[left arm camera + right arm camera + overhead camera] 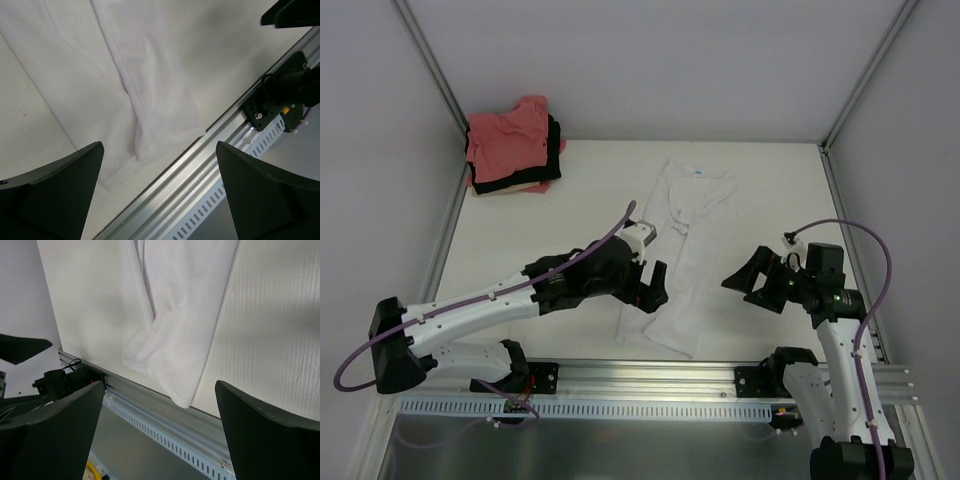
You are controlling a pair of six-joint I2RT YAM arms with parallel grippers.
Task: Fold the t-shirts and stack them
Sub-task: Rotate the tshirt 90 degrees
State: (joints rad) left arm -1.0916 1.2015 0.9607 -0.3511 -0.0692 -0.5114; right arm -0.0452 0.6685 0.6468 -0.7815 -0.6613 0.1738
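1. White t-shirt (685, 235) lies mid-bench, narrowed into a long strip, probably so a cross fold can finish it.
2. Its long axis runs from the collar (700, 172) at the far side to the hem (658, 340) by the near rail (650, 372), leaning slightly left.
3. Left claw (650, 288) hangs wide at the hem's left edge; right claw (752, 282), equally wide and empty, flanks the right.
4. Pink-topped stack (510, 148) sits in the far left corner of the bench (540, 230), likely the destination.
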